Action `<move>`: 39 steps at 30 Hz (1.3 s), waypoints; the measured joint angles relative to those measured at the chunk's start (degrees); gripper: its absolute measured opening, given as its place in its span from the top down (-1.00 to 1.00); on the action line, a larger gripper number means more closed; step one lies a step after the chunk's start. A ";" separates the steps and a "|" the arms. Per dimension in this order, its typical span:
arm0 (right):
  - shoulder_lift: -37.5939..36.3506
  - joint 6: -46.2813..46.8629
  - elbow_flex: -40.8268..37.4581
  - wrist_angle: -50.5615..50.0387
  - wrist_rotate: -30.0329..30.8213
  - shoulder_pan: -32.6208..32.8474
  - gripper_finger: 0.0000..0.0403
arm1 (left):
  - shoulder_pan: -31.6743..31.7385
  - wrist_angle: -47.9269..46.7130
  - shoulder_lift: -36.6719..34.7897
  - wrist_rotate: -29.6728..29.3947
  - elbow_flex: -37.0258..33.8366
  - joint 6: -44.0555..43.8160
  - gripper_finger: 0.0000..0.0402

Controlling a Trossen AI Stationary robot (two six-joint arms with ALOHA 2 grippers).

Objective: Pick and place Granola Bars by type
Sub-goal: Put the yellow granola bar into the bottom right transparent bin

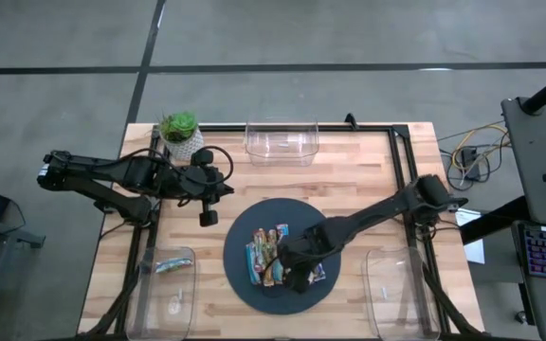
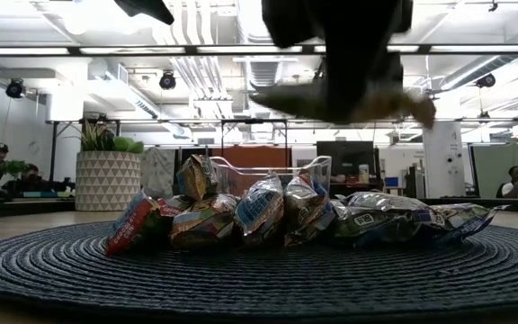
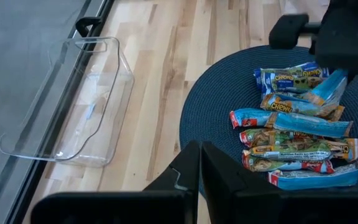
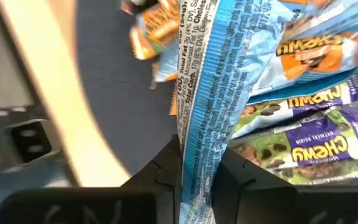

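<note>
Several wrapped granola bars (image 1: 268,251) lie in a heap on the round dark mat (image 1: 245,284); the low view shows the heap (image 2: 268,216) resting on the mat's weave. My right gripper (image 4: 199,180) hangs over the heap's near right side, shut on a light-blue bar (image 4: 204,74). My left gripper (image 3: 201,174) is shut on nothing and waits above the table's left half (image 1: 207,216). One bar (image 1: 171,267) lies in the near-left clear bin (image 1: 164,289). My right gripper pinches the light-blue bar between its two fingers, one on each long side (image 4: 194,155), with the printed back turned to the wrist camera. The fingers come steeply from above and lie across the bar. The bar (image 2: 331,103) hangs roughly level, clear of the heap.
A clear bin (image 1: 281,140) stands at the far edge and another (image 1: 401,289) at the near right. A potted plant (image 1: 180,133) sits at the far left corner. Bare wood lies between the mat and the bins.
</note>
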 joint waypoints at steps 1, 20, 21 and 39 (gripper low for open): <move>-1.02 0.39 0.00 -0.16 0.02 -0.20 0.77 | 0.01 -0.01 0.00 0.01 0.00 -0.02 1.00; -19.41 -10.84 0.00 -1.27 6.27 -11.34 0.77 | -0.01 2.05 -0.04 1.24 0.00 -0.34 1.00; -19.88 -11.58 0.00 -1.23 6.29 -12.14 0.77 | 0.01 2.78 -0.04 2.61 0.00 0.24 1.00; -21.99 -22.10 0.00 -2.44 4.41 -23.09 0.77 | 8.87 13.85 -0.04 12.77 0.02 4.91 1.00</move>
